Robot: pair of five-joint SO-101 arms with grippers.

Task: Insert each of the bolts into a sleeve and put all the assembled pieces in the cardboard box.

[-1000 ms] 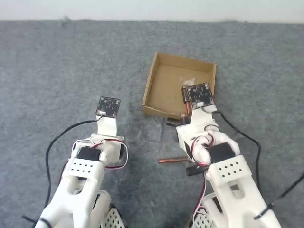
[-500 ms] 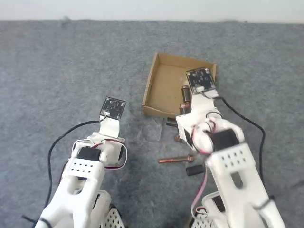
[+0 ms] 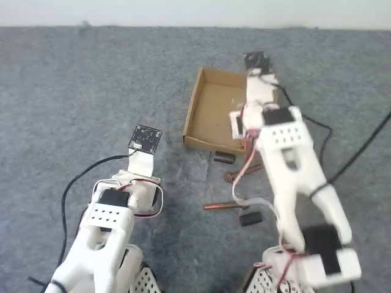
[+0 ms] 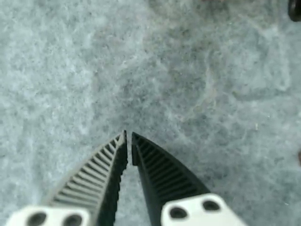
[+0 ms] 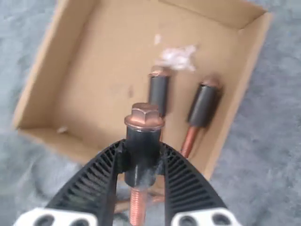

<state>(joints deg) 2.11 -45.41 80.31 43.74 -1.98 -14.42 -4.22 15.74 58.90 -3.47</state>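
Over the right half of the shallow brown cardboard box (image 3: 211, 116), the right arm (image 3: 287, 159) is stretched forward from its base. The right gripper (image 5: 142, 149) is clenched on an assembled piece (image 5: 142, 155), a black cylindrical sleeve with a copper hex-head bolt through it. The bolt head points away from the wrist and the threaded end sticks out toward it. From the right wrist view the held piece hides part of the box's near wall. It is over the box floor.

Inside the box, two more sleeve-and-bolt pieces lie flat, close together but apart. One (image 5: 159, 94) is nearer the middle. The other (image 5: 203, 106) is near a side wall, with its bare copper shank showing below the sleeve. A small white scrap (image 5: 178, 56) lies on the box floor beyond them.

Loose parts on the grey carpet (image 3: 91, 79), outside the box:
- A short black sleeve (image 3: 224, 158) lies just beside the near wall.
- A copper bolt (image 3: 235, 176) is partly under the right arm's wires.
- A second copper bolt (image 3: 225, 206) lies flat, nearer the arm bases.
- A second black sleeve (image 3: 250, 218) lies near that bolt.

The left arm (image 3: 110, 213) is well apart from the box, on its left. The left gripper (image 4: 129, 141) is over bare carpet, its ribbed black jaws drawn together to a sliver of a gap with nothing between them.
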